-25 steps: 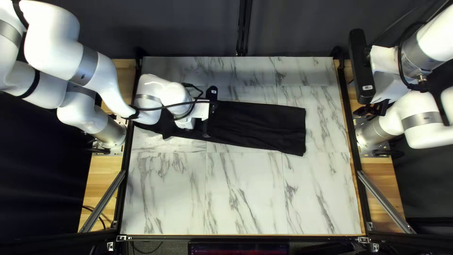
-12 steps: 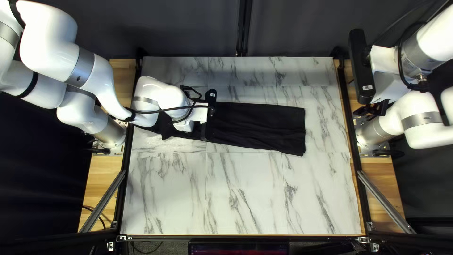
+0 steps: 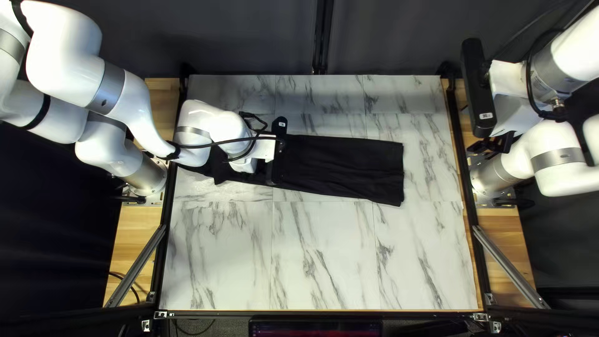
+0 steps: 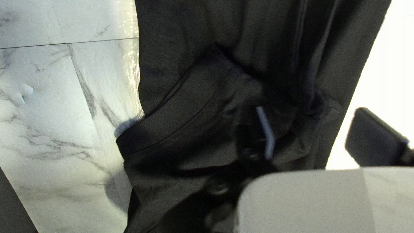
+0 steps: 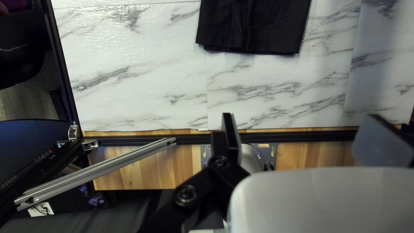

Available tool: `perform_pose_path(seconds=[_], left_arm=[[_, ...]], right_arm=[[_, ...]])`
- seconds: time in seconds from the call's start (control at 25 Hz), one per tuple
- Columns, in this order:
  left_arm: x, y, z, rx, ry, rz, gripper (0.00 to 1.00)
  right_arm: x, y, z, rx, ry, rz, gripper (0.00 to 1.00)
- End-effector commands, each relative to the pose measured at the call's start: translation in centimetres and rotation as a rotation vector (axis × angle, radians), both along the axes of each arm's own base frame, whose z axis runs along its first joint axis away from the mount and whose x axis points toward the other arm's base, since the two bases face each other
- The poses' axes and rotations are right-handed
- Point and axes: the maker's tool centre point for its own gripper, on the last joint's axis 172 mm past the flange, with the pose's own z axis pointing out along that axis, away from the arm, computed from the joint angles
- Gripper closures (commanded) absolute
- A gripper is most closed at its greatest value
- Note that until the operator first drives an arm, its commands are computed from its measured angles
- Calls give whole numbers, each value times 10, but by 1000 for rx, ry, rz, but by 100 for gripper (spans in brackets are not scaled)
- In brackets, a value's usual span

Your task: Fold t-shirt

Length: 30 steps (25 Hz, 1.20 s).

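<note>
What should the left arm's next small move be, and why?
Probably ease the left end effector down, then close on the black cloth's edge: it is open, one finger over the black cloth, the other beyond that edge.

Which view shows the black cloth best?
The top left view: it takes in most of the black cloth, though my left arm covers part. The left wrist view shows only a stretch, with creases and layered edges up close; the right wrist view shows just one end.
</note>
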Motion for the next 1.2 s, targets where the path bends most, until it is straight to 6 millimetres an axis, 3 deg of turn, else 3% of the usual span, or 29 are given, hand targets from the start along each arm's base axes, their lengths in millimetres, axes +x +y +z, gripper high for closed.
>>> perform_pose_path(seconds=[0.04, 0.08, 0.12, 0.16, 0.2, 0.24, 0.88, 1.2], left_arm=[[1, -1, -1, 3, 1, -1, 0], [1, -1, -1, 3, 1, -1, 0], [1, -2, -1, 3, 1, -2, 11], [2, -3, -1, 3, 1, -2, 30], [2, -3, -2, 4, 0, -2, 71], [3, -4, -2, 4, 1, -3, 100], [8, -8, 1, 12, 2, -18, 100], [2, -18, 12, 31, -4, -23, 100]], right_arm=[[0, 0, 0, 0, 0, 0, 0], [0, 0, 0, 0, 0, 0, 0], [0, 0, 0, 0, 0, 0, 0], [0, 0, 0, 0, 0, 0, 0], [0, 0, 0, 0, 0, 0, 0], [0, 0, 0, 0, 0, 0, 0], [0, 0, 0, 0, 0, 0, 0], [0, 0, 0, 0, 0, 0, 0]])
